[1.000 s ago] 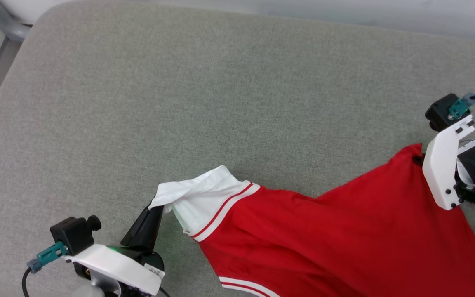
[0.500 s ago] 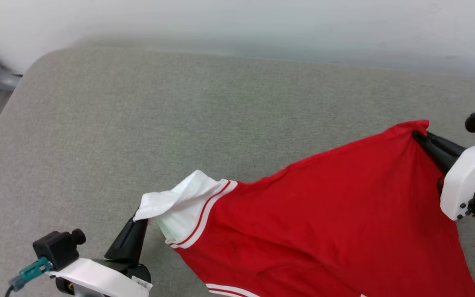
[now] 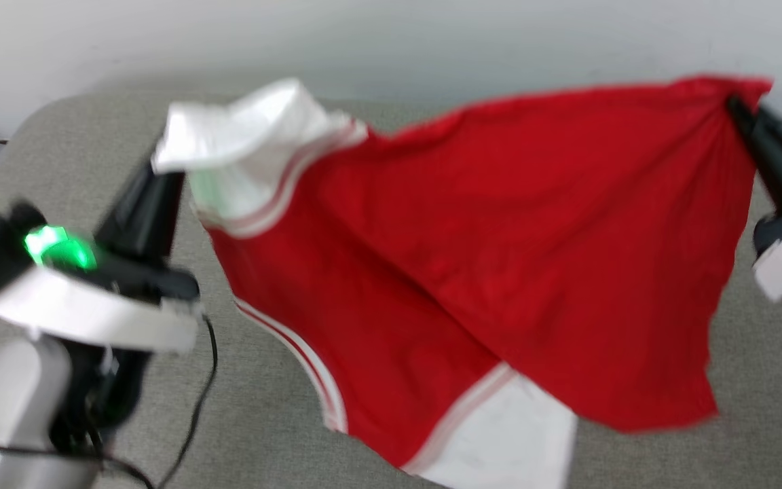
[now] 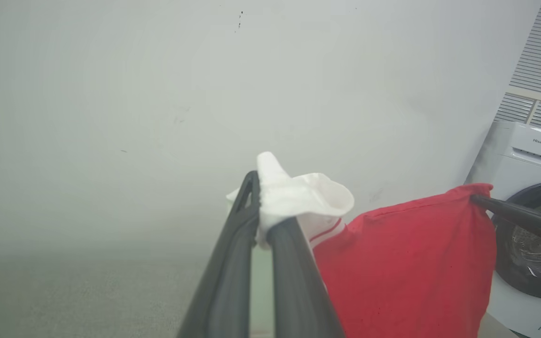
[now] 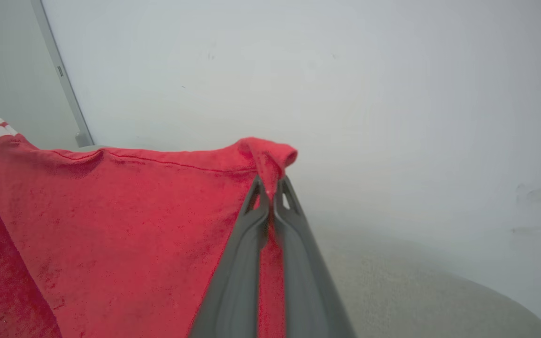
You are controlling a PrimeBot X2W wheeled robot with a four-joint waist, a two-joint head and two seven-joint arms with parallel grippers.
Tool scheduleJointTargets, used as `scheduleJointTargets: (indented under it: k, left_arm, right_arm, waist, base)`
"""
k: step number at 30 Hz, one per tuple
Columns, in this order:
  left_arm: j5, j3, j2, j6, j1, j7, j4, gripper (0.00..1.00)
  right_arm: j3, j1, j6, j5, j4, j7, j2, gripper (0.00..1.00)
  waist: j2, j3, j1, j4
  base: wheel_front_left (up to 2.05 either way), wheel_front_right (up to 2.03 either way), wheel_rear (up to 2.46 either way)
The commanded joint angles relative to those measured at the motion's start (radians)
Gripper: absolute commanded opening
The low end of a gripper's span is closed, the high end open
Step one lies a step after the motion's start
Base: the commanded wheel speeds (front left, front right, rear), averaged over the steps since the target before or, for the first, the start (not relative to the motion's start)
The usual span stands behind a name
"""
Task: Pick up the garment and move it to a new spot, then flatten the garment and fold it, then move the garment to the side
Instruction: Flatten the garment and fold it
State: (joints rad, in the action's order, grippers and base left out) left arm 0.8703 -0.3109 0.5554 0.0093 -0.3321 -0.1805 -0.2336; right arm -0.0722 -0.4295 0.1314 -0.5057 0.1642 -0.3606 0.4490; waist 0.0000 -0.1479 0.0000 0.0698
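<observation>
At the left of the head view, the left tool (image 3: pixel 160 168) is clamped shut on the rolled edge of a white sleeve (image 3: pixel 248 136). The left wrist view shows both fingers pinching that white cloth (image 4: pixel 262 188). From there the garment (image 3: pixel 499 238) stretches rightward as a red sheet, held up in front of the pale wall (image 3: pixel 391 41) and above the grey fabric-covered desk (image 3: pixel 771 380). Its second white sleeve (image 3: pixel 506 441) hangs at the lower middle; the blur hides whether it brushes the desk. At the upper right, the right tool (image 3: pixel 737 109) is closed tight on a bunched red corner, seen close in the right wrist view (image 5: pixel 270 190).

The pick-up looks done, and carrying the garment to a new spot seems under way. Laying it down, flattening, folding and moving it aside are all left to do.
</observation>
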Motion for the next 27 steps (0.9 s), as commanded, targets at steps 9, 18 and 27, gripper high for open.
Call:
scheduleJointTargets:
  k: [9, 18, 27]
  left_arm:
    - [-0.027, 0.037, 0.007, -0.014, -0.489, 0.112, 0.061, 0.00]
    - [-0.044, 0.035, -0.042, -0.072, -0.979, 0.150, 0.328, 0.00]
    - [-0.094, 0.009, -0.079, -0.114, -1.373, 0.125, 0.581, 0.00]
  right_arm:
    - [0.056, -0.350, -0.001, 0.040, -0.023, -0.020, -0.060, 0.00]
    - [0.057, -0.795, -0.001, 0.138, -0.216, -0.003, -0.119, 0.00]
    - [0.005, -1.161, -0.001, 0.226, -0.486, 0.081, -0.146, 0.00]
  waist:
    - [0.0000, -0.171, 0.0000, -0.027]
    - [0.0000, -0.382, 0.0000, -0.026]
    - [0.0000, -0.488, 0.0000, -0.028]
  base:
    - [0.00, 0.00, 0.00]
    - [0.00, 0.00, 0.00]
    - [0.00, 0.00, 0.00]
